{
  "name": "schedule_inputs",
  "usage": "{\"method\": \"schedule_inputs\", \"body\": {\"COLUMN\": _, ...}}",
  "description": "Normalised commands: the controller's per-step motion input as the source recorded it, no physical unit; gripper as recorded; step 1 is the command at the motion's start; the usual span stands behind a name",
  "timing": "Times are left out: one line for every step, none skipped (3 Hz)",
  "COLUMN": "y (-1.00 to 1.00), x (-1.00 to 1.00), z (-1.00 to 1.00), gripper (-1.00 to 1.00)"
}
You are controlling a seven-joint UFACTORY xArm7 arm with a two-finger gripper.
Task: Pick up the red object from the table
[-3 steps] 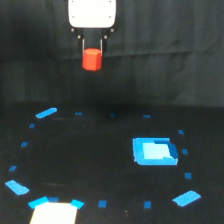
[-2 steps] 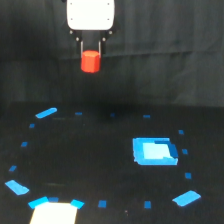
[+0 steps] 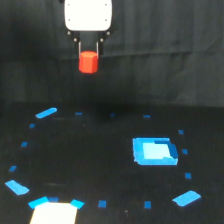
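Observation:
The red object point(image 3: 88, 62), a small red-orange stubby block, hangs in the air in front of the dark curtain, high above the black table point(image 3: 100, 165). My gripper point(image 3: 88, 54) with its white body is at the top of the exterior view, its two dark fingers shut on the block's upper part. The block's lower part shows below the fingertips.
A larger blue square piece point(image 3: 154, 151) lies on the table toward the exterior view's right. Small blue tape squares form a ring on the table, with bigger blue patches at its edges point(image 3: 46, 113) point(image 3: 186, 198). A pale patch point(image 3: 54, 212) sits at the bottom left.
The gripper and the red block have shifted slightly downward in the view; the block stays held in the fingers. Nothing on the table has moved.

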Motion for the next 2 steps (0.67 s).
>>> {"method": "schedule_inputs", "body": {"y": 0.12, "x": 0.03, "z": 0.15, "gripper": -1.0}}
{"method": "schedule_inputs", "body": {"y": 0.24, "x": 0.26, "z": 0.67, "gripper": -0.98}}
